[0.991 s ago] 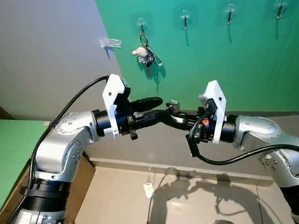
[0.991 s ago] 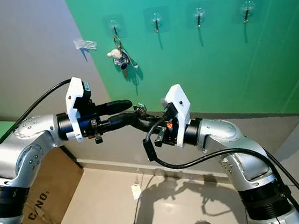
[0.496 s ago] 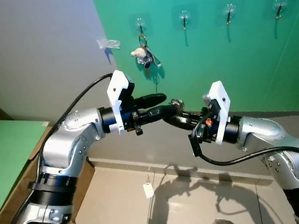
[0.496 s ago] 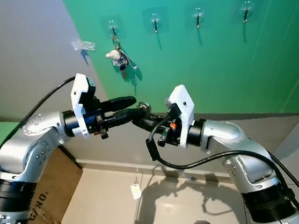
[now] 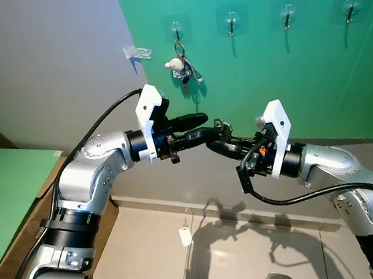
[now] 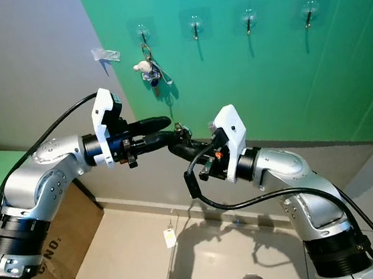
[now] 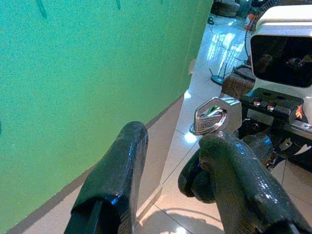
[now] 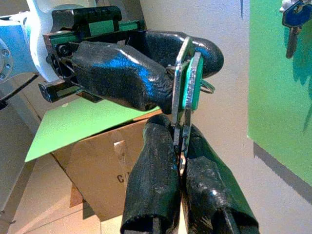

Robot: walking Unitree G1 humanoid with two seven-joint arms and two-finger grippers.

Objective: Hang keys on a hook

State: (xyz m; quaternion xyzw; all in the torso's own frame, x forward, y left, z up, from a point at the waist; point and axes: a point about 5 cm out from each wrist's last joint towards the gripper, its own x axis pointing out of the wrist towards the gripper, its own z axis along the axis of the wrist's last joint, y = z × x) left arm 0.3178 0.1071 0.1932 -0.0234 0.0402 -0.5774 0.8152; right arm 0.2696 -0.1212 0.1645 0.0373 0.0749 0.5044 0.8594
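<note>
1. Our right gripper (image 8: 180, 151) is clamped on the keys (image 8: 186, 92), mid-air below the hooks (image 5: 229, 21).
2. Our left gripper (image 5: 205, 125) is spread open beside them.
3. Releasing before the left fingers close could drop the keys.

The green wall (image 5: 286, 67) and both arms are seen from the head stereo pair, angled forward and down. Close range is given by each wrist view along its own fingers (image 7: 117, 175); the keys (image 8: 185, 92) are shared.
</note>
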